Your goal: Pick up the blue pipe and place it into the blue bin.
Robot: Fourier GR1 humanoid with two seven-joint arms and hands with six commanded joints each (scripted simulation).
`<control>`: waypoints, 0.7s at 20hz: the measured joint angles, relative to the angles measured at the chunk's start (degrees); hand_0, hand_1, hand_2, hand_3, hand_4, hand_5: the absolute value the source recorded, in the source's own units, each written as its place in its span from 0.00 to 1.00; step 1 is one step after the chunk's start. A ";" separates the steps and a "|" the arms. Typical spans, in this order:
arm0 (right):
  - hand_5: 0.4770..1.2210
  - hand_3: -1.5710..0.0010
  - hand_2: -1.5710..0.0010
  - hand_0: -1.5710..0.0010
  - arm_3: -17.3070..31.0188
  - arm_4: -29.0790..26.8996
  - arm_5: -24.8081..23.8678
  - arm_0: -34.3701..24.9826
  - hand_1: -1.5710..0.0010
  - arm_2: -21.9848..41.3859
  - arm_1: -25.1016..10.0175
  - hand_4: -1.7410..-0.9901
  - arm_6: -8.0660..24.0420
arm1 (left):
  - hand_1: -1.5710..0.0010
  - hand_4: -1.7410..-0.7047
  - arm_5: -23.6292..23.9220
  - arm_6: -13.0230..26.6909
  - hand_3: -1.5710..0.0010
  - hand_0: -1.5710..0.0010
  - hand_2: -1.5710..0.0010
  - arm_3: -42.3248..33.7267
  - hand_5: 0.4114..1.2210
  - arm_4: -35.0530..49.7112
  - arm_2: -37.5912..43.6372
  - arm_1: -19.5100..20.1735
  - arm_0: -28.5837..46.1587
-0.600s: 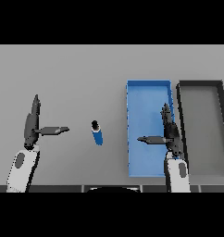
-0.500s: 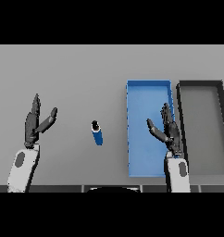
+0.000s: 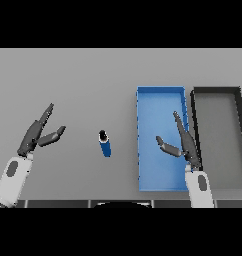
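Blue pipe (image 3: pixel 105 145) lies centre frame on the grey table (image 3: pixel 83 80), long axis nearly up-down, dark end uppermost. Left hand (image 3: pixel 39 136) sits left of it, right hand (image 3: pixel 181 145) over the blue bin (image 3: pixel 160 93); both spread, empty, seemingly about equally far. Dark bin (image 3: pixel 216 90) far right. Nothing between.

Bare table surrounds the blue pipe (image 3: pixel 105 144) on all sides. At its 9 o'clock the left hand (image 3: pixel 39 134) hangs well apart. At 3 o'clock the blue bin (image 3: pixel 160 93) is near, its interior partly occupied by the right hand (image 3: pixel 181 144). A dark bin (image 3: pixel 216 91) sits just beyond.
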 measured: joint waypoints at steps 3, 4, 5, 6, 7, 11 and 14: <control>0.14 1.00 1.00 1.00 -1.67 0.73 -0.11 0.31 1.00 0.81 0.10 0.75 1.12 | 1.00 0.74 -2.59 -2.15 1.00 1.00 1.00 -1.42 0.22 0.52 -0.78 0.86 0.84; 0.14 1.00 1.00 1.00 -1.18 0.42 -0.24 -0.27 1.00 0.12 -0.36 0.74 1.78 | 1.00 0.74 -4.04 -3.39 1.00 1.00 1.00 -2.83 0.21 0.79 -1.34 1.53 2.01; 0.14 1.00 1.00 1.00 -2.02 -0.10 0.25 0.39 1.00 0.45 -0.03 0.73 1.08 | 1.00 0.73 -5.36 -3.58 1.00 1.00 1.00 -4.87 0.21 1.34 -1.98 2.29 2.87; 0.14 1.00 1.00 1.00 -2.70 -0.05 0.16 0.69 1.00 0.83 0.38 0.72 1.17 | 1.00 0.73 -7.00 -3.72 1.00 1.00 1.00 -6.86 0.19 1.56 -2.89 3.34 3.96; 0.14 1.00 1.00 1.00 -2.55 -0.18 0.12 0.20 1.00 0.55 0.23 0.71 1.98 | 1.00 0.72 -7.64 -1.93 1.00 1.00 1.00 -8.19 0.17 1.34 -4.24 3.18 4.07; 0.13 1.00 1.00 1.00 -2.05 -0.98 0.46 -0.73 1.00 0.65 1.02 0.68 2.50 | 1.00 0.67 -9.25 5.90 1.00 1.00 1.00 -14.67 0.09 -0.25 -9.40 4.07 5.70; 0.13 1.00 1.00 1.00 -2.78 -0.63 0.55 0.28 1.00 0.59 0.34 0.70 2.14 | 1.00 0.63 -9.87 7.85 1.00 1.00 1.00 -15.27 0.07 -2.62 -12.67 2.27 4.79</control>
